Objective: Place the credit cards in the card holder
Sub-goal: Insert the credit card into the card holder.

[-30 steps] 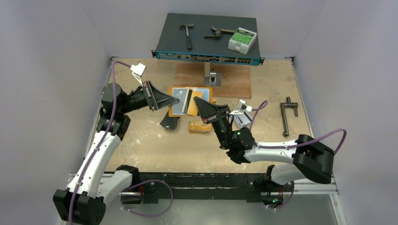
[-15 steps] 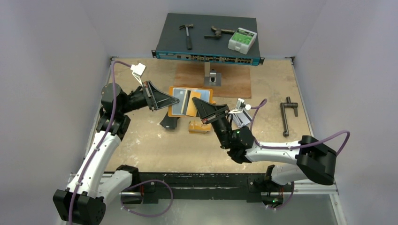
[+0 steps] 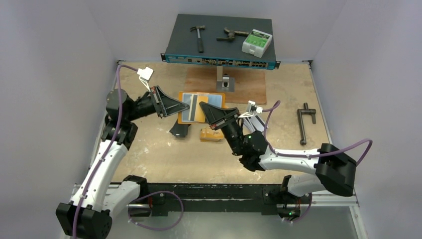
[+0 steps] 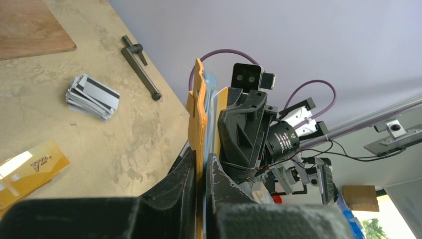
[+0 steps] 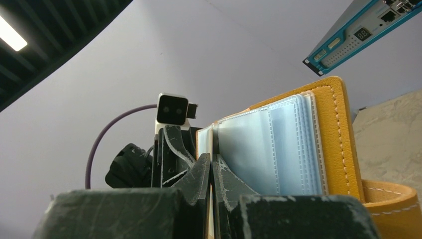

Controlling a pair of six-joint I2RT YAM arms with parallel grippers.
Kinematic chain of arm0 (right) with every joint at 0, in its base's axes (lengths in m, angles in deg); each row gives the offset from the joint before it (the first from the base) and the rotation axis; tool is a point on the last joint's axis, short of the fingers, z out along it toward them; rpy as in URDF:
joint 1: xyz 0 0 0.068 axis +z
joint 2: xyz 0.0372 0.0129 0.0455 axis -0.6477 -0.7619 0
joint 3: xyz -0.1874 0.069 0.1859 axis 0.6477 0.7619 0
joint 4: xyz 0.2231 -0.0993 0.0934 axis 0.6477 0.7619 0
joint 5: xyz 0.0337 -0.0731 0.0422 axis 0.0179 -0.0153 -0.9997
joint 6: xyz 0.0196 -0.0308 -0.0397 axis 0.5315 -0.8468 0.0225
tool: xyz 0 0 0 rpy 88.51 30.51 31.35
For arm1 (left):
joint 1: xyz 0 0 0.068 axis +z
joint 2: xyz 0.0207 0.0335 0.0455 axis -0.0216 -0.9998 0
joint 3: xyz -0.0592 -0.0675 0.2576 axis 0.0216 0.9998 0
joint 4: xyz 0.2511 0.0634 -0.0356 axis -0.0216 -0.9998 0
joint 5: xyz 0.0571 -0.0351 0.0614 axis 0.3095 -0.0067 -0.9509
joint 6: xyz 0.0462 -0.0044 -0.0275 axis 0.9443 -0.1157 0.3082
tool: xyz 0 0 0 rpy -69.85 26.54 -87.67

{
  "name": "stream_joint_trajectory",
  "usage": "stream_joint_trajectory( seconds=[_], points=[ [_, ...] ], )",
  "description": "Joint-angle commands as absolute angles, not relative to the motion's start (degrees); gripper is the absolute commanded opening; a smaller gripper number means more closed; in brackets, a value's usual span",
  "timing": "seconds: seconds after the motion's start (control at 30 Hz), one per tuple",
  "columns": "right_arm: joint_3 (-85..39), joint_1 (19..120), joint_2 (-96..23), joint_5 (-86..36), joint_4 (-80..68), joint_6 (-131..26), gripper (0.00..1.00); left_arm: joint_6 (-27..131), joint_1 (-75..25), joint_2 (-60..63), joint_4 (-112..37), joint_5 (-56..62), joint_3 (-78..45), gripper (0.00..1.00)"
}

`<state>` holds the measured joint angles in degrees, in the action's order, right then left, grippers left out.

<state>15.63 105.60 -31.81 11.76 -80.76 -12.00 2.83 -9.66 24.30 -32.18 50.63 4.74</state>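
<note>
The orange card holder is held open above the table, its greyish clear sleeves facing my right wrist camera. My left gripper is shut on its left edge. My right gripper is shut on a thin credit card, held edge-on against the sleeves, with my left gripper just behind. A silver-grey card stack lies on the table right of my right arm and also shows in the left wrist view. A yellow-orange card stack lies below the holder.
A black folded case lies left of the yellow stack. A black handle tool lies at the right. A wooden board with a metal bracket sits at the back, before a network switch carrying tools.
My right gripper has moved left and a little farther back with the card, closing on the open holder. My left gripper has kept the holder still.
</note>
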Motion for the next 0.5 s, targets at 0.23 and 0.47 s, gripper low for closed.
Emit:
stream_joint_trajectory(
  seconds=[0.23,0.47],
  points=[
    [9.8,106.3,-34.5,5.8,-72.5,-14.9,0.0,0.6,-10.2,25.4,-28.7,50.9,4.4,0.08],
    [6.7,106.2,-35.2,3.2,-67.7,-15.7,0.0,0.3,-10.2,25.5,-29.1,50.6,4.7,0.13]
  ],
)
